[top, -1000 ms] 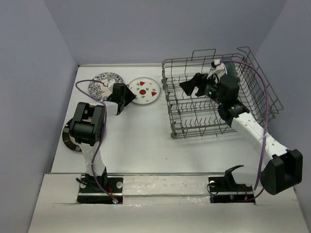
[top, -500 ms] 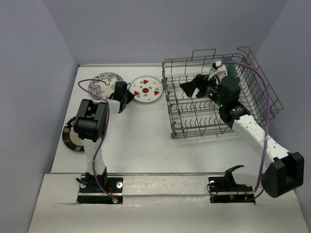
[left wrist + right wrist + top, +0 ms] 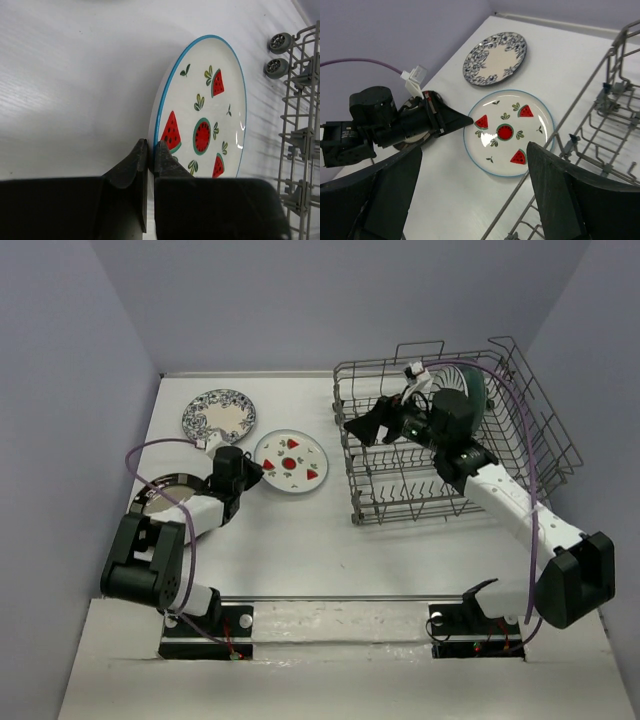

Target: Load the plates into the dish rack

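A white plate with red watermelon marks [image 3: 292, 461] [image 3: 205, 107] [image 3: 507, 131] is held just above the table left of the dish rack [image 3: 450, 445] [image 3: 615, 125]. My left gripper [image 3: 252, 472] [image 3: 151, 152] [image 3: 462, 120] is shut on this plate's near-left blue rim, one finger above and one below. The blue-white floral plate [image 3: 218, 415] [image 3: 495, 57] lies flat behind it. A teal-grey plate [image 3: 470, 390] stands upright in the rack's far part. My right gripper [image 3: 368, 426] [image 3: 475, 185] hangs open and empty over the rack's left side.
A dark plate [image 3: 160, 495] lies at the table's left edge, partly under my left arm. The rack's wheels [image 3: 279, 52] and wire wall [image 3: 300, 135] stand just right of the watermelon plate. Purple walls close in the table on three sides.
My left gripper has shut on the watermelon plate's rim and drawn back toward me, and the plate came with it. My right gripper moved left across the rack, still open.
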Robot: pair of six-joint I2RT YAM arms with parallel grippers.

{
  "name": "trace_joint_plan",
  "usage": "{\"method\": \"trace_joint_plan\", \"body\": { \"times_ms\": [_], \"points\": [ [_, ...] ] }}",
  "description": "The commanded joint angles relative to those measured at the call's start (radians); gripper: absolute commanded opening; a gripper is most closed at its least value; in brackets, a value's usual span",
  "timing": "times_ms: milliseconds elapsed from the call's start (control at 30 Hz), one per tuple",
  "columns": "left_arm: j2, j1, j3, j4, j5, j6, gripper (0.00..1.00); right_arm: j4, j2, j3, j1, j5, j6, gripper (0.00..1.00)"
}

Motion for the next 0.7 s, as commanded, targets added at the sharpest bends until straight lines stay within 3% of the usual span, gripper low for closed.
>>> {"method": "trace_joint_plan", "body": {
  "times_ms": [0,167,300,533,667],
  "points": [
    [-0.188,-0.001,-0.054,0.171,0.022,-0.047,0.06,-0.003,0.071,0.087,0.039,-0.095,-0.015,0.91],
    [-0.44,0.003,-0.106,0.083,0.02,-0.034,0.06,-0.108,0.246,0.237,0.051,-0.211,-0.101,0.92],
    [-0.57,0.037,-0.12,0.015,0.08,-0.032,0.06,-0.329,0.403,0.428,0.051,-0.219,-0.227,0.93],
    [-0.743,0.055,-0.045,-0.126,0.187,0.011,0.06,-0.402,0.51,0.572,0.051,-0.213,-0.265,0.95],
    [-0.776,0.055,-0.025,-0.096,0.247,-0.006,0.06,-0.4,0.544,0.592,0.051,-0.302,-0.233,0.95]
  ]
}}
